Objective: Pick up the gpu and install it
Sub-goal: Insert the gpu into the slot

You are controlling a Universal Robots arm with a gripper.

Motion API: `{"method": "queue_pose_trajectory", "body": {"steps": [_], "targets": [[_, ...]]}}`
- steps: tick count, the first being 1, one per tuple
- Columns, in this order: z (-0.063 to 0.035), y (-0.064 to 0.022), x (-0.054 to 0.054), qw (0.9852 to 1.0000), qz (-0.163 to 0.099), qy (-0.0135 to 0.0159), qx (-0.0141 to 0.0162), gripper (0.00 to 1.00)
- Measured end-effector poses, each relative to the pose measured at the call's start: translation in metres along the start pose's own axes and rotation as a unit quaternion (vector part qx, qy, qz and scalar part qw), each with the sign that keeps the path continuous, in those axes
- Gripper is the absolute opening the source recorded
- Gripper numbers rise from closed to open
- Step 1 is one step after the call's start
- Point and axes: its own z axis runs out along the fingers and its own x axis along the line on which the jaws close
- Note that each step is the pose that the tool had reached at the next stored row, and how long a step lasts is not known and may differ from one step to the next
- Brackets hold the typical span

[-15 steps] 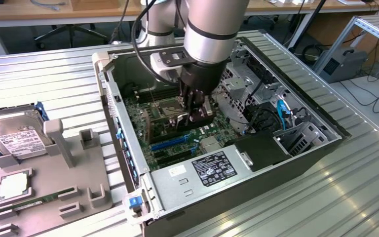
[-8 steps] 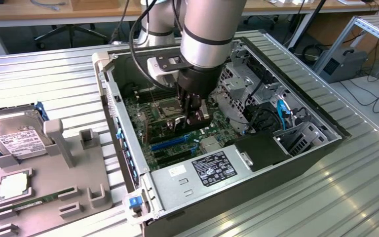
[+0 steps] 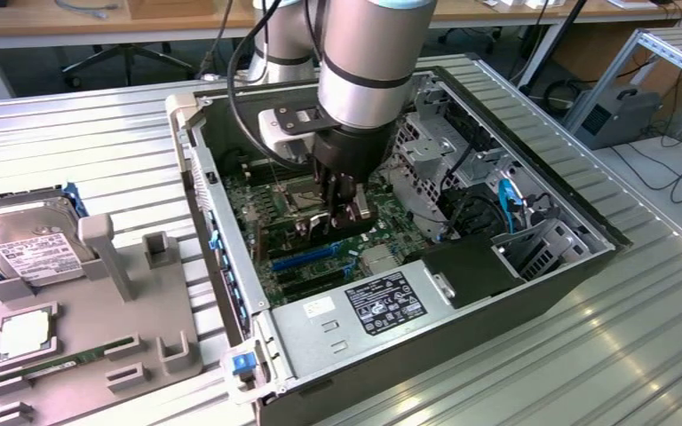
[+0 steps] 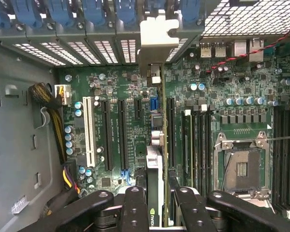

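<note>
The gpu (image 4: 155, 162) is judged light and stiff but fragile. It is best taken by its two flat faces near the middle of its upper edge, so that its contact edge and small parts are spared and twisting is avoided. It is seen edge-on, clamped between the fingers (image 4: 135, 205) of the gripper (image 4: 159, 193), which are closed narrowly on it, one on each face. The card is held upright inside the computer case (image 3: 436, 342), over the motherboard (image 4: 135, 87), between the long black expansion slots (image 4: 122, 135) and the CPU socket (image 4: 241, 166). Its silvery bracket (image 4: 158, 34) is found at the case's rear wall, among the slot openings. Whether its lower edge is seated in a slot cannot be told.
</note>
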Motion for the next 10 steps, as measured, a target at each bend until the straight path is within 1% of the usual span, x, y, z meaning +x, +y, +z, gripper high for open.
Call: {"method": "queue_pose_trajectory", "body": {"steps": [3,7,8,9,10], "targets": [[0.0028,0.0019,0.0,1.0,0.0,0.0,0.0,0.27],[0.0033,0.0022,0.0,1.0,0.0,-0.0001,0.0,0.27],[0.0065,0.0025,0.0,1.0,0.0,0.0,-0.0001,0.27],[0.0068,0.0054,0.0,1.0,0.0,-0.0001,0.0,0.27],[0.0128,0.007,0.001,1.0,0.0,-0.0001,0.0,0.27]]}}
